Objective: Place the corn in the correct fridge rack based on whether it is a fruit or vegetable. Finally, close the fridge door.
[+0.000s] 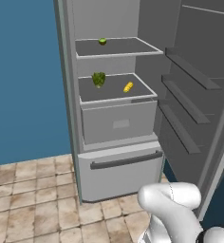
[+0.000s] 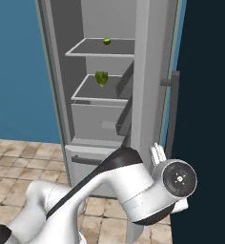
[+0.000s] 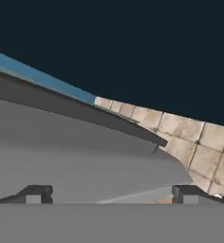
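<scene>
The 2 fingertips (image 3: 34,194) stand at the bottom of the hand view, spread wide apart and released, with nothing between them; beyond them runs the grey face of the fridge door (image 3: 76,156) with its dark bar handle (image 3: 85,116) slanting across mid-frame. Whether the tips touch the panel cannot be told.

The corn (image 1: 128,87) lies on the fridge rack (image 1: 116,90), right of centre in the left base view, well apart from the lumpy green vegetable (image 1: 98,79) at the shelf's left rear. So the placing looks done.

The small green fruit (image 1: 102,41) sits on the higher shelf (image 1: 116,47). The door hangs open at the right, ledges facing in, so closing it is what remains.
</scene>
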### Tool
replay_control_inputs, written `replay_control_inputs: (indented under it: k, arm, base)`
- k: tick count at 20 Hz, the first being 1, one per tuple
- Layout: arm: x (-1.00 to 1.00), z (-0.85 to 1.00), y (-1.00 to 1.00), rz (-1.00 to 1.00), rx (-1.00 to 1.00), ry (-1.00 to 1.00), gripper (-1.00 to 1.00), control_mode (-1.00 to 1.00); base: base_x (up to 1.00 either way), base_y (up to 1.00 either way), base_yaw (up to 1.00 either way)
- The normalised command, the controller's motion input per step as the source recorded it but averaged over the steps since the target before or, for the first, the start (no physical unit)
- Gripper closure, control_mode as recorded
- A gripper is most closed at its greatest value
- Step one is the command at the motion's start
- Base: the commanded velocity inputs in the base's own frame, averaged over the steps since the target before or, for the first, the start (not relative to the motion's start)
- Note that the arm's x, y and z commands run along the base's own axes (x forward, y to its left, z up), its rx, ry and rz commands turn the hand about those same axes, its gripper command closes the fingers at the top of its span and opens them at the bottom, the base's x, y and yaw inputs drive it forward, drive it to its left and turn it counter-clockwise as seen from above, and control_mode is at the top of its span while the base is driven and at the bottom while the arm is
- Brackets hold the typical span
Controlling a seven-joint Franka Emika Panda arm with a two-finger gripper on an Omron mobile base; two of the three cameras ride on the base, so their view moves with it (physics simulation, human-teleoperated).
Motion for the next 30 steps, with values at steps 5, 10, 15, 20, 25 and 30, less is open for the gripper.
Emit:
replay_control_inputs:
  k: [5,10,15,20,25,30]
  arm:
    - [0.21,0.00,-0.44,0.05,0.13,-0.08,-1.00,-1.00]
    - [0.60,-0.04,-0.45,0.11,0.13,-0.03,-1.00,-1.00]
    - [0.71,-0.25,-0.06,0.16,0.07,0.00,-1.00,-1.00]
    - [0.67,-0.23,-0.29,0.09,0.13,0.00,-1.00,-1.00]
    - [0.49,-0.19,-0.46,0.03,0.17,-0.01,-1.00,-1.00]
    - [0.45,-0.18,-0.15,0.05,0.14,-0.01,-1.00,-1.00]
  base:
    - [0.00,0.00,0.00]
    - [0.00,0.00,0.00]
    - [0.00,0.00,0.00]
    - [0.00,0.00,0.00]
    - [0.00,0.00,0.00]
    - [0.00,0.00,0.00]
